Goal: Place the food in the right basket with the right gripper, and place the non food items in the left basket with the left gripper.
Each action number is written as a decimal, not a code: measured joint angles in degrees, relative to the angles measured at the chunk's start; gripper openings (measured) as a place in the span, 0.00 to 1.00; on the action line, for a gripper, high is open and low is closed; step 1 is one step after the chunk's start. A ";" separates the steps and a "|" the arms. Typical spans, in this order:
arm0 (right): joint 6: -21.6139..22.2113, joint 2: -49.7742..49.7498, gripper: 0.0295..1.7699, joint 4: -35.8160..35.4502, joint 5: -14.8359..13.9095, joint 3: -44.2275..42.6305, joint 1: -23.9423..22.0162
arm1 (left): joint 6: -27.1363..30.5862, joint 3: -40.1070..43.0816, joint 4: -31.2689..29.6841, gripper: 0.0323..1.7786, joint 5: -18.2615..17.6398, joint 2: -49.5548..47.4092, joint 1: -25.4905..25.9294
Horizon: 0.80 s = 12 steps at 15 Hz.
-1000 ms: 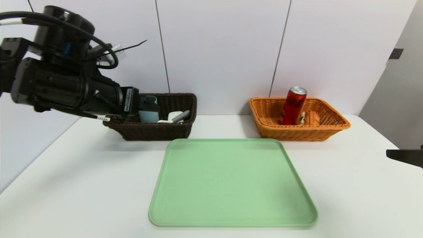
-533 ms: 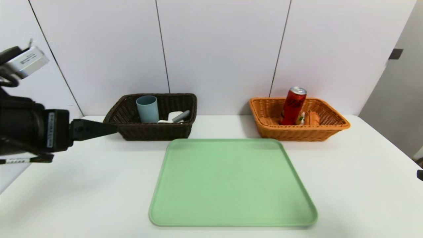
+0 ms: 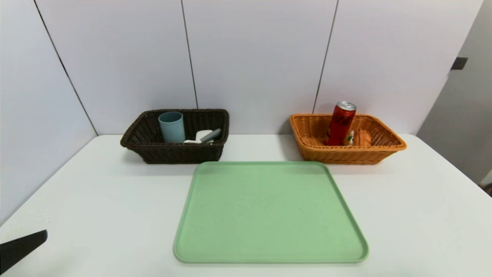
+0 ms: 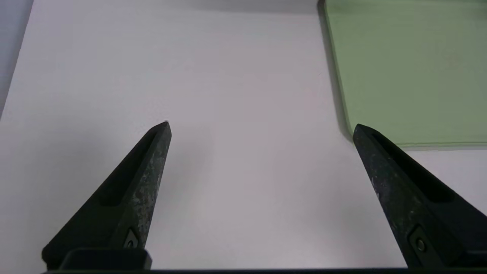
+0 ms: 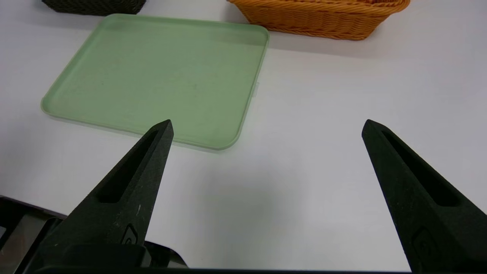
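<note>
**Ana:** I'm on the remote console. What do you have nearest the robot?

**Me:** My left gripper point(image 4: 260, 125) hangs over bare white table point(image 3: 96, 200), just off the near left edge of the green tray point(image 3: 271, 211). Its jaws are spread wide with nothing between them. My right gripper point(image 5: 266, 123) is off the tray's near right corner, equally wide apart and holding nothing.

**Ana:** And the tray itself?

**Me:** I see nothing lying on it in any view.

**Ana:** Beyond the tray?

**Me:** Behind the tray's far left corner sits the left basket point(image 3: 177, 152), dark brown. In it I see the blue-grey cup point(image 3: 172, 126) standing upright, and beside it the white bar point(image 3: 202, 135) with the peeler point(image 3: 210, 135) lying against it. Behind the tray's far right corner is the right basket point(image 3: 346, 154), orange-tan. The red soda can point(image 3: 340, 123) stands inside, tilted slightly, with the cake wedge point(image 3: 357, 137) just beside it.

**Ana:** So what's left?

**Me:** I judge the sorting finished: both foods are right, all three non-food things left. I see nothing left to pick up.
</note>
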 joint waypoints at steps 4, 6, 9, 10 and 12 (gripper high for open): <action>-1.16 -3.38 0.97 0.20 0.39 2.07 -1.33 | 1.77 6.18 0.74 0.95 -0.34 -8.98 4.45; -3.05 -5.74 0.97 0.15 0.71 3.89 -2.57 | 2.16 9.24 0.80 0.95 -0.37 -13.14 5.16; -5.01 -10.05 0.97 0.50 1.46 6.01 -5.00 | 2.32 12.32 1.66 0.95 -1.24 -18.58 5.44; -5.18 -11.47 0.97 0.50 1.57 6.89 -5.60 | 2.32 13.26 1.84 0.95 -2.40 -20.46 5.46; -5.21 -14.42 0.97 0.30 1.88 9.00 -6.31 | 2.38 14.95 2.29 0.95 -3.67 -23.81 5.49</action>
